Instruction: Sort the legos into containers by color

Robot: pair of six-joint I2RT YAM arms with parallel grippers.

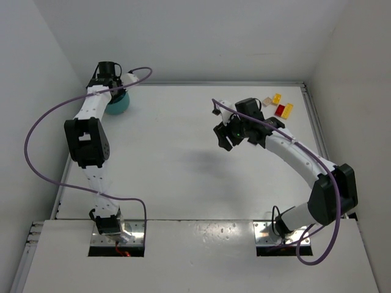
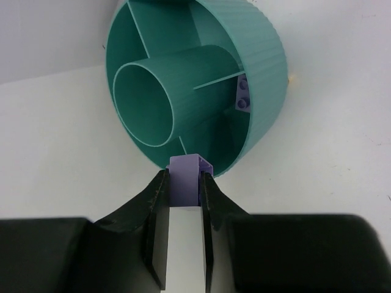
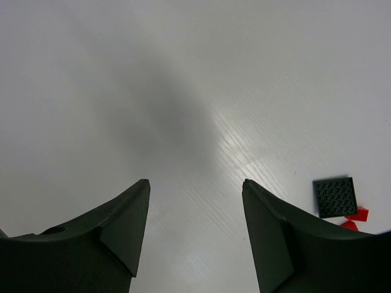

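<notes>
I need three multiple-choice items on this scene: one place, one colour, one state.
1. Where does the teal bowl stand? A. far left corner of the table B. table centre C. by the right arm's base
2. The brick in the left gripper is: A. yellow B. purple C. black
3. The right gripper is: A. shut on a red brick B. open, empty C. shut, empty
Key: 1 A, seen from above; 2 B, purple shows between the fingers; 3 B, its fingers stand apart, nothing between.

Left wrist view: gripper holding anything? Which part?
The left gripper pinches a purple lego by its two opposite side faces, one end poking out toward the teal bowl. The right gripper is open, holding nothing.
</notes>
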